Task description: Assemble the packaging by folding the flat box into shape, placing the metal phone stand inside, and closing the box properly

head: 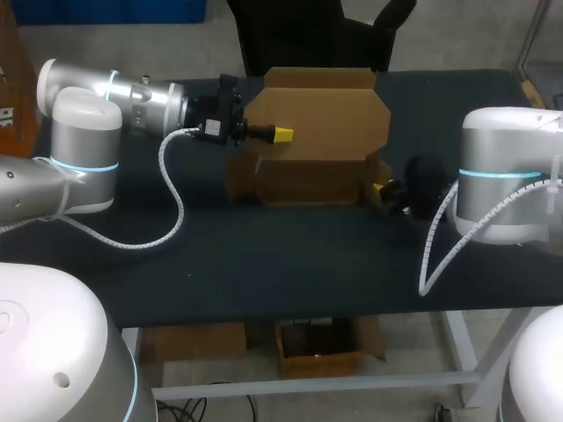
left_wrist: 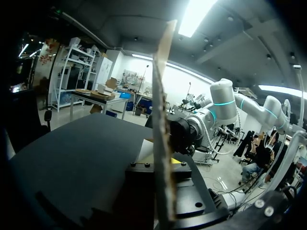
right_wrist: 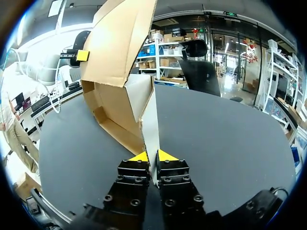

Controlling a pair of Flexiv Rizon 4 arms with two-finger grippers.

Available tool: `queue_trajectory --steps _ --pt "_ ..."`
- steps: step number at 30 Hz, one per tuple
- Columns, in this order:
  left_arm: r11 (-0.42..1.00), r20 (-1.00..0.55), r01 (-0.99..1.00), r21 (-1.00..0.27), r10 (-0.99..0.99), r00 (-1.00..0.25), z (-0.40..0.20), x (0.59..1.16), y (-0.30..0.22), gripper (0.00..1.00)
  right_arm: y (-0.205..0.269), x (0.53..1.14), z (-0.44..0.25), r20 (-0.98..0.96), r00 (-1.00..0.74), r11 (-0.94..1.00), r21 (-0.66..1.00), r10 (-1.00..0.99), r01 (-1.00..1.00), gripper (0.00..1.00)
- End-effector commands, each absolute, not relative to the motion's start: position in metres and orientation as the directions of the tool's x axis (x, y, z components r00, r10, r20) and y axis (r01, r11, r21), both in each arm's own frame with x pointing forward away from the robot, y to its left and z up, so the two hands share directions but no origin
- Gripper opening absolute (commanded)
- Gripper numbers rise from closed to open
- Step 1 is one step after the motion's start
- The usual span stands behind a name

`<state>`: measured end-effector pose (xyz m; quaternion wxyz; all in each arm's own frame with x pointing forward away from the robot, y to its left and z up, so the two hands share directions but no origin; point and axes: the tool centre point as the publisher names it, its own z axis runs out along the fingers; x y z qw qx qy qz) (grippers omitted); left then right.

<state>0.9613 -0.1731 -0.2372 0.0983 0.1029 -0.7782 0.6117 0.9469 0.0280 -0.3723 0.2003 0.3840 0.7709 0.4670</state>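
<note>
The box (head: 310, 176) stands half-folded at mid-table (head: 264, 255). My left arm lies level, its left gripper (head: 280, 134) clamped on the raised lid (head: 321, 110). My right gripper (right_wrist: 153, 156), low beside the box, pinches a side flap (right_wrist: 149, 124).

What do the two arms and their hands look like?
The left arm and right arm have rounded silver-white links with glowing cyan rings. A white ribbed cable loops to each; the left hand and right hand are black with yellow fingertips.

Dark tabletop, as I see it from the head camera.
Apart from the job itself I've the flat, matte black table (head: 264, 264); its near edge runs straight across the view.
</note>
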Motion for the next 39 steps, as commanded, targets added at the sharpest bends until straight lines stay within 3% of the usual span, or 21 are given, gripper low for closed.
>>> queue_trajectory --steps 1,39 --pt "0.233 0.279 -0.28 -0.931 -0.038 -0.959 -0.24 0.961 -0.174 0.0 0.037 0.943 -0.375 0.037 -0.598 0.254 0.883 0.801 0.394 0.2" --pt "0.233 0.279 -0.28 -0.931 -0.038 -0.959 -0.24 0.961 -0.174 0.0 0.062 0.909 -0.378 0.132 -0.489 0.115 0.889 0.862 0.442 0.28"
